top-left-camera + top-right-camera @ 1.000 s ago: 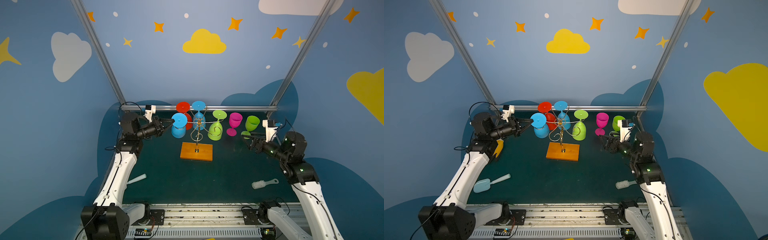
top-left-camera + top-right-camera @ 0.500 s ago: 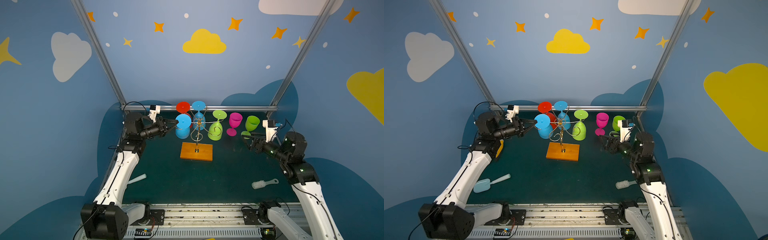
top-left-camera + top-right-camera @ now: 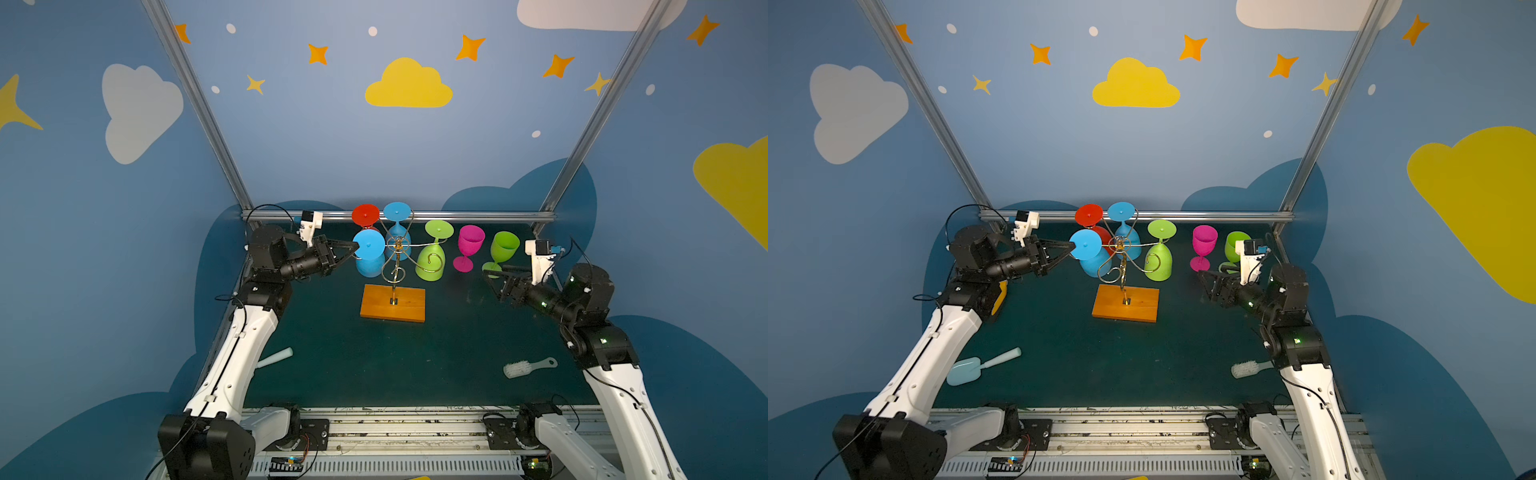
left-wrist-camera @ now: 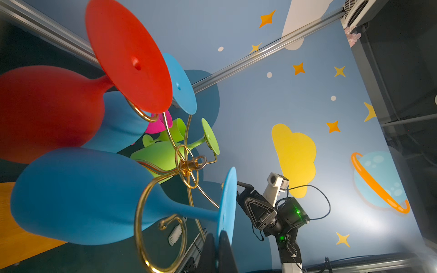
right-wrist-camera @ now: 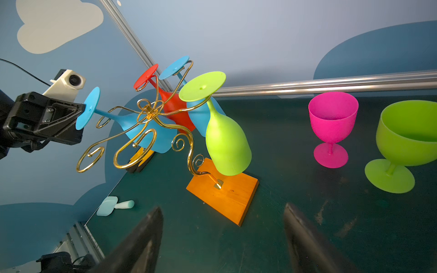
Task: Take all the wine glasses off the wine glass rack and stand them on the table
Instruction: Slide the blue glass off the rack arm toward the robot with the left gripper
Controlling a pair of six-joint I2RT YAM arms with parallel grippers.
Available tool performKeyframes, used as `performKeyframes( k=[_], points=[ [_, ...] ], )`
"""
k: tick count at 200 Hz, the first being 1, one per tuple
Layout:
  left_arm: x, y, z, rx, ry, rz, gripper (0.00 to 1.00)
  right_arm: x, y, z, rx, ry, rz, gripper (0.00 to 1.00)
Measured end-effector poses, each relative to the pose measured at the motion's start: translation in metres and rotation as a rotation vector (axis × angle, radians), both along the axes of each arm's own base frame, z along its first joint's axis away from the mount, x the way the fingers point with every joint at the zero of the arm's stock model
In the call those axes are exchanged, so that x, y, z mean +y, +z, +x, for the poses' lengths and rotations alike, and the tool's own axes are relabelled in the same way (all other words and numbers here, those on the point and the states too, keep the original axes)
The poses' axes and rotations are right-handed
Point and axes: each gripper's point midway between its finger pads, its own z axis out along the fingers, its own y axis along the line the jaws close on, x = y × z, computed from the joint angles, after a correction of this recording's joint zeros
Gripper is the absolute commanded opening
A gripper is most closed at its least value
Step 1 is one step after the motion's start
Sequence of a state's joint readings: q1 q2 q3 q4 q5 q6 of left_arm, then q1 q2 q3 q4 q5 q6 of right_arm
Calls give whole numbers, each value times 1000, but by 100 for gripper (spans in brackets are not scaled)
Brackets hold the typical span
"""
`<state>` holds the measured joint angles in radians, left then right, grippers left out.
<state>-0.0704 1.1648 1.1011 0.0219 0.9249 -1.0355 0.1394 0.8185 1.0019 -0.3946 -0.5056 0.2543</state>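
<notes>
The wine glass rack (image 3: 392, 303) (image 3: 1126, 303) (image 5: 224, 193) is gold wire on an orange wooden base at mid table. Blue, red and green wine glasses hang upside down from its curled arms. My left gripper (image 3: 353, 249) (image 3: 1072, 248) (image 4: 217, 236) is shut on the foot rim of the nearest blue wine glass (image 3: 369, 253) (image 3: 1090, 253) (image 4: 82, 193) (image 5: 146, 132), which is tilted at the rack's left side. Its stem is out of the gold curl, beside it. My right gripper (image 3: 490, 282) (image 3: 1204, 284) (image 5: 222, 208) stands open to the rack's right, holding nothing.
A pink glass (image 3: 469, 245) (image 5: 332, 125) and a green glass (image 3: 503, 249) (image 5: 406, 146) stand upright at the back right, close to my right gripper. A white brush (image 3: 528, 368) lies front right and a pale blue scoop (image 3: 976, 368) front left. A metal rail (image 3: 478, 216) runs along the back edge.
My left gripper has moved right, toward the rack's post, carrying the blue glass's foot with it. The right arm has stayed still.
</notes>
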Motion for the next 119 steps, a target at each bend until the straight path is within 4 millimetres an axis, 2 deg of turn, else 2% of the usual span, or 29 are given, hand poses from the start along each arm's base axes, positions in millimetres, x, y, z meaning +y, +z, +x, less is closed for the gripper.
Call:
performKeyframes(
  k=[52, 119],
  points=[
    [-2, -5, -13, 15, -25, 8, 3, 0, -1, 0, 3, 0, 0, 79],
    [-2, -14, -15, 39, -29, 21, 3, 0, 0, -3, 3, 0, -1, 79]
  ],
)
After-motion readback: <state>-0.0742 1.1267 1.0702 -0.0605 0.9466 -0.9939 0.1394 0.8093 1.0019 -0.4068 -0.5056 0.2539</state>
